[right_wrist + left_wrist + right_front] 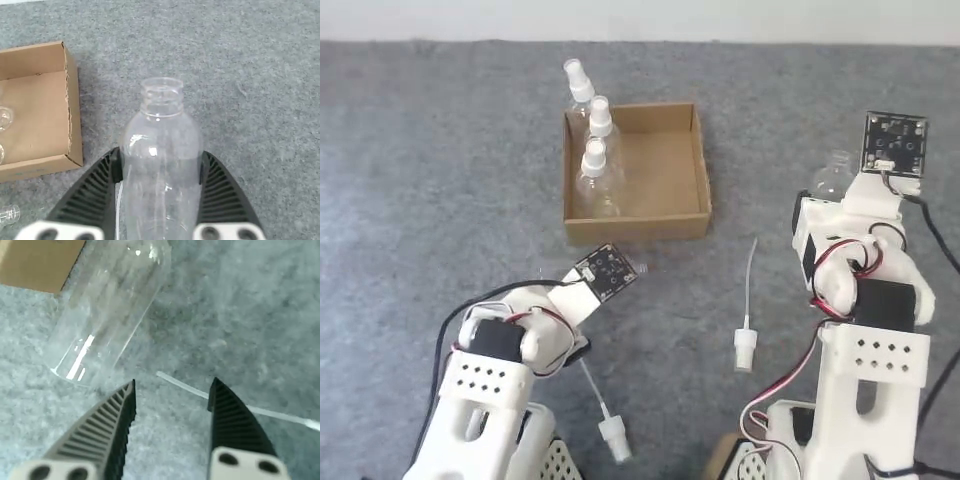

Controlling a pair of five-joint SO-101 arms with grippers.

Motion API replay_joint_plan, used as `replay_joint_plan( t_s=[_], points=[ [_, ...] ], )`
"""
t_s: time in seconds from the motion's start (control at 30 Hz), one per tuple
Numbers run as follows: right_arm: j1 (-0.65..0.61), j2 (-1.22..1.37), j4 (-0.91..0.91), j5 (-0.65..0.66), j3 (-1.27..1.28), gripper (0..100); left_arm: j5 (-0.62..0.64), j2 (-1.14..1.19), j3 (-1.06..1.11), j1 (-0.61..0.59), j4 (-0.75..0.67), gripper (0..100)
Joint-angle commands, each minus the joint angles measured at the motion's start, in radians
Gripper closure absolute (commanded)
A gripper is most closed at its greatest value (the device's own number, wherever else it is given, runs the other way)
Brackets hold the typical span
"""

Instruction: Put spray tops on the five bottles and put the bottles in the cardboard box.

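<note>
My right pincer [161, 157] is clamped on an uncapped bottle [160, 145], right of the cardboard box [660, 165]. My left pincer [173, 382] gapes wide, holding nothing, over a lying bottle [105, 305] by the box's front corner. Three capped bottles [596, 165] stand along its left wall.

The left pincer [174, 382] gapes; the right pincer [160, 155] is clamped.
</note>
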Motion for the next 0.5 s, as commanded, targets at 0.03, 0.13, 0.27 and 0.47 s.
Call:
replay_joint_plan(
  t_s=[0.03, 0.13, 0.27, 0.47],
  points=[
    [0.007, -0.027, -0.022, -0.002, -0.020, 94.3, 0.020, -0.025, 0.004, -0.069, -0.051, 78],
    [0.007, -0.027, -0.022, -0.002, -0.020, 94.3, 0.014, -0.025, 0.013, -0.132, -0.051, 78],
    [0.007, -0.027, -0.022, -0.002, -0.020, 94.3, -0.055, -0.026, 0.050, -0.212, -0.049, 78],
    [0.007, -0.027, -0.022, -0.002, -0.020, 94.3, -0.060, -0.035, -0.021, -0.293, -0.028, 78]
  ],
)
